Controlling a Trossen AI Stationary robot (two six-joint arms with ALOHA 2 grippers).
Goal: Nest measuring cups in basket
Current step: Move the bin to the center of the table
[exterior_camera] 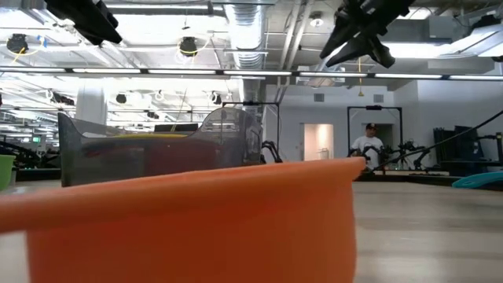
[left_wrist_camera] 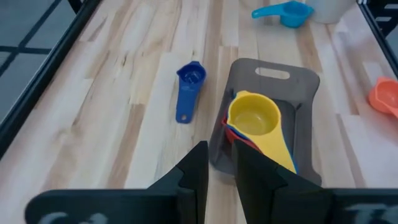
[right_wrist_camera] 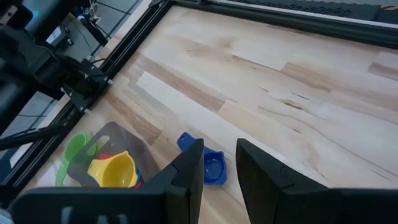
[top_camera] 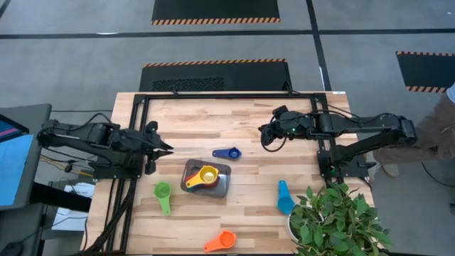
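The dark grey basket (top_camera: 222, 186) sits mid-table and holds nested cups with the yellow cup (top_camera: 206, 176) on top; red and blue rims show beneath the yellow cup (left_wrist_camera: 254, 117) in the left wrist view. The dark blue cup (top_camera: 226, 153) lies on the wood just beyond the basket. The green cup (top_camera: 163, 193) lies left of the basket, the light blue cup (top_camera: 284, 198) to its right, and the orange cup (top_camera: 222, 242) near the table's near edge. My left gripper (top_camera: 168, 148) hovers part open left of the basket. My right gripper (top_camera: 263, 132) hovers part open beyond the dark blue cup (right_wrist_camera: 211, 168).
A potted plant (top_camera: 334, 220) stands at the table's near right corner. A black frame (top_camera: 142, 99) runs along the far and side edges. The orange cup (exterior_camera: 181, 220) fills the low view's foreground. A person (exterior_camera: 365, 145) stands far off in the room.
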